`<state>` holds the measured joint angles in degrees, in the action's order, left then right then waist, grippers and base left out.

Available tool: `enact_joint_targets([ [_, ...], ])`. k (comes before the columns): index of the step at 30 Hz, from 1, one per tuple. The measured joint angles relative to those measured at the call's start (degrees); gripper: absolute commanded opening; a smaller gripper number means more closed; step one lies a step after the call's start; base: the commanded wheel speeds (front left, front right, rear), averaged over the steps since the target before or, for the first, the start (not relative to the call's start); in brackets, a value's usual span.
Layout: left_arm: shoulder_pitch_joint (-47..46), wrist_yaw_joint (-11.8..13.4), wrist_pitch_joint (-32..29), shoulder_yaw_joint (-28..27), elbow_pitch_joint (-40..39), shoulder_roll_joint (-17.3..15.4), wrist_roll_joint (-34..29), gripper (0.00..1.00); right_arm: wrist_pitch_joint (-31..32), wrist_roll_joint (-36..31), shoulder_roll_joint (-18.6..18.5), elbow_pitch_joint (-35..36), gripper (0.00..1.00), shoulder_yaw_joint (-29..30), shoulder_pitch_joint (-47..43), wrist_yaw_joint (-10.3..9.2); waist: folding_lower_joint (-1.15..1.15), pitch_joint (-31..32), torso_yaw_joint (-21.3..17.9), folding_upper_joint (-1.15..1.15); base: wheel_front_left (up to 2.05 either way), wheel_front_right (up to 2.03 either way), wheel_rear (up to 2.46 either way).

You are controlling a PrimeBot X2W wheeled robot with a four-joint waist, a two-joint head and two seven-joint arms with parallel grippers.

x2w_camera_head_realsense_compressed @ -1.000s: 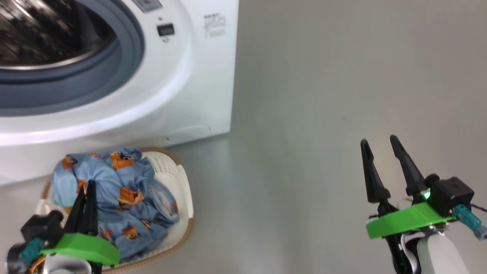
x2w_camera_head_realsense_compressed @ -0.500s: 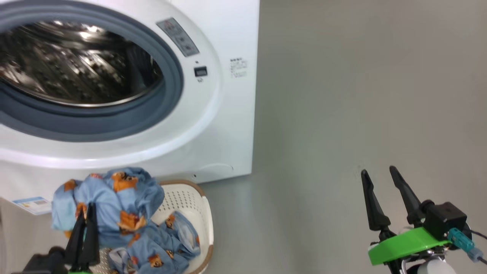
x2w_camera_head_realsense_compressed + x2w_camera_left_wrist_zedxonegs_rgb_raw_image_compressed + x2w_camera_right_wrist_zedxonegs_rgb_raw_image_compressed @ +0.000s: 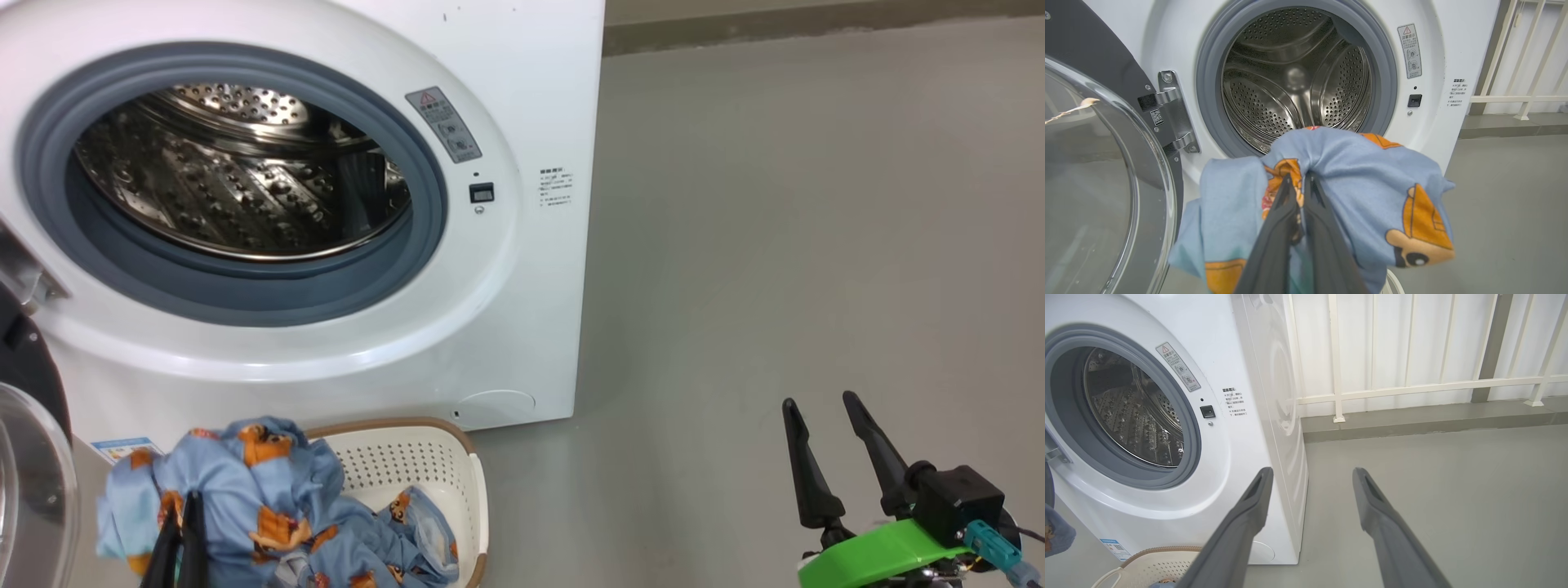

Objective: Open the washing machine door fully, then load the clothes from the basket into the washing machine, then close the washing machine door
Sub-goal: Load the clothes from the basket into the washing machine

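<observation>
The clothes (image 3: 1363, 171), bunched in the clamped left gripper (image 3: 1299, 178), hang just above the basket (image 3: 467, 465) before the washing machine (image 3: 531, 327), hiding its opening's lower edge, with the washing machine door (image 3: 1106, 171) cut off at left and the right gripper (image 3: 819, 398) spread empty.

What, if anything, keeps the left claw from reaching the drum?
Probably nothing, so yes. The door stands swung aside to the left, the drum gapes straight ahead of the left claw, and only the clothes it grips hang in between.
</observation>
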<state>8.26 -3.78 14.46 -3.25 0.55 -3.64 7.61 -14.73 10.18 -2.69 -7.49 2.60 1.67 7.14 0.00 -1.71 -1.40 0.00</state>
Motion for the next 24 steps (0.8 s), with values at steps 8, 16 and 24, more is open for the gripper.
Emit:
enact_joint_targets([
  [8, 1.4, 0.0, 0.0, -0.1, -0.2, 0.6, -0.9, 0.00, 0.0, 0.0, 0.0, 0.0, 1.00, 0.0, -0.7, 0.00, 0.00, 0.7, 0.5, 0.00, 0.00, 0.00, 0.00],
  [16, 1.4, -0.1, 0.0, 0.0, 0.1, 0.7, -0.9, 0.00, 0.0, 0.1, 0.0, 0.0, 1.00, -0.2, -0.7, 0.00, 0.00, -0.1, 0.5, 0.00, 0.00, 0.00, 0.00],
  [24, -7.1, -0.6, 0.0, 0.4, 1.6, 1.1, -0.6, 0.00, 0.0, 0.5, 0.0, 0.0, 1.00, -0.8, -0.3, 0.00, 0.00, -3.6, -0.1, 0.00, 0.00, 0.00, 0.00],
])
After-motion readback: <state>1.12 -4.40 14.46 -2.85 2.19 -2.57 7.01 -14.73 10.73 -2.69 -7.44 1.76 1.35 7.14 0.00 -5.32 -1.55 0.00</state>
